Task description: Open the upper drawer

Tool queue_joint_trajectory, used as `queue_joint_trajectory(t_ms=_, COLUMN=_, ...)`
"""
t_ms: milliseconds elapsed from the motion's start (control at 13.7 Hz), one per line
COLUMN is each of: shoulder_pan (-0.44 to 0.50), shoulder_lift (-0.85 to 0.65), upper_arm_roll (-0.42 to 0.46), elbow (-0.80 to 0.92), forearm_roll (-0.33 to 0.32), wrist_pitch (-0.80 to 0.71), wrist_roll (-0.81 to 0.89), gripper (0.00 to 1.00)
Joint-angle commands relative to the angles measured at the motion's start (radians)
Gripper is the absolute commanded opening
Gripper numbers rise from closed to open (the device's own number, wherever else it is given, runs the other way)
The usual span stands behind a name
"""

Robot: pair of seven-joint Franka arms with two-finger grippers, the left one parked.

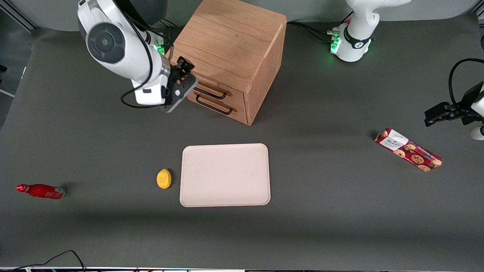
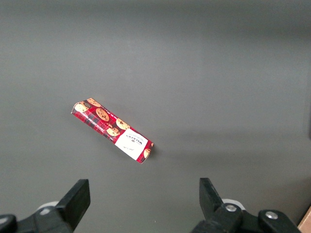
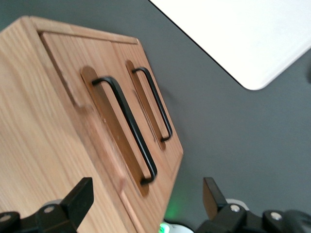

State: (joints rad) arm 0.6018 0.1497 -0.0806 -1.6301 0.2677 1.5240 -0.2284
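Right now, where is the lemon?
In the front view the lemon lies on the table beside the tray, nearer the camera than the gripper.

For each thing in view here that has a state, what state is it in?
Upper drawer: closed, handle untouched.
Lower drawer: closed.
End effector: open, in front of the drawers, holding nothing.
Bottle: lying on its side, cap on.
Cookie pack: lying flat, looks unopened.
Tray: flat on the table, nothing on it.
Lemon: on the table beside the tray.
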Motion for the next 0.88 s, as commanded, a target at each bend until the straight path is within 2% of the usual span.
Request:
queue_joint_trajectory(t_ms=0, shoulder_pan=0.010, shoulder_lift=0.011, upper_arm_roll=0.033, elbow=-0.060, forearm_roll=0.031, wrist_pitch=0.083, wrist_roll=-0.011, gripper=1.00)
queue_joint_trajectory(t_ms=220, shoulder_pan=0.010, shoulder_lift=0.022, upper_arm_roll=0.041, elbow=-0.099, forearm_roll=0.031, wrist_pitch=0.131, wrist_roll=-0.011, gripper=1.00)
queue_joint_trajectory(t_ms=439, shoulder_pan=-0.003, shoulder_lift=0.022, upper_arm_roll=0.045, elbow=-0.143, forearm_roll=0.050, wrist_pitch=0.154, wrist_roll=-0.106, gripper=1.00)
queue_joint_trajectory(t_ms=805, shoulder_pan=-0.007, shoulder_lift=0.022, upper_arm_roll=0.047, elbow=-0.212, forearm_roll=0.051, wrist_pitch=0.205, wrist_roll=-0.157, gripper=1.00)
